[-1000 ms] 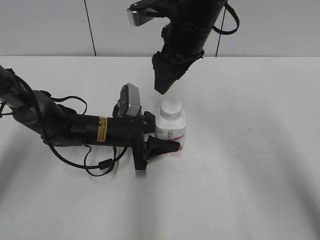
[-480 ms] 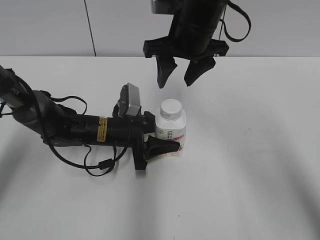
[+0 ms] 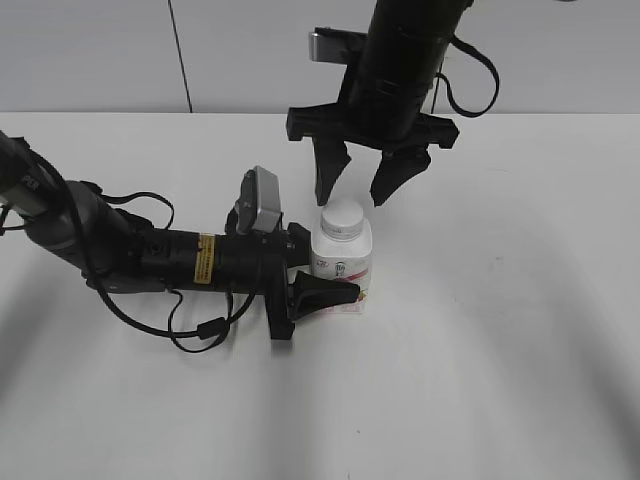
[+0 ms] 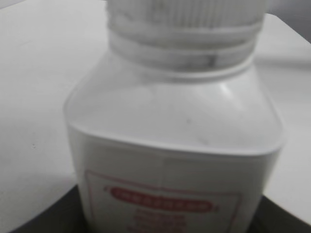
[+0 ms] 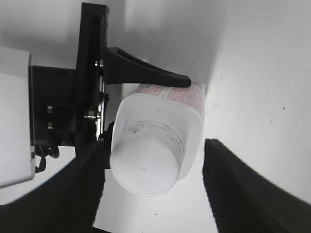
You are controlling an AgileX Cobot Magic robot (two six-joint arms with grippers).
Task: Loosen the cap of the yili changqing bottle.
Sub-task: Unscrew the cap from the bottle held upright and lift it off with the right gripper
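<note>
The yili changqing bottle (image 3: 342, 262) stands upright on the white table, white with a pink-red label. Its white cap (image 3: 342, 214) is on. My left gripper (image 3: 314, 268) lies along the table and is shut on the bottle's body, one finger in front and one behind. In the left wrist view the bottle (image 4: 175, 126) fills the frame, with the ribbed cap (image 4: 187, 14) at the top. My right gripper (image 3: 356, 196) is open, pointing down just above the cap without touching it. From the right wrist view the cap (image 5: 143, 165) sits between the two spread fingers (image 5: 155, 191).
The white table (image 3: 500, 330) spreads around the bottle. The left arm and its cables (image 3: 150, 260) lie across the table's left side. A grey wall (image 3: 100, 55) runs behind the table.
My right gripper has turned about its axis so both spread fingers show, and has come down closer to the cap. The left gripper and bottle have not moved.
</note>
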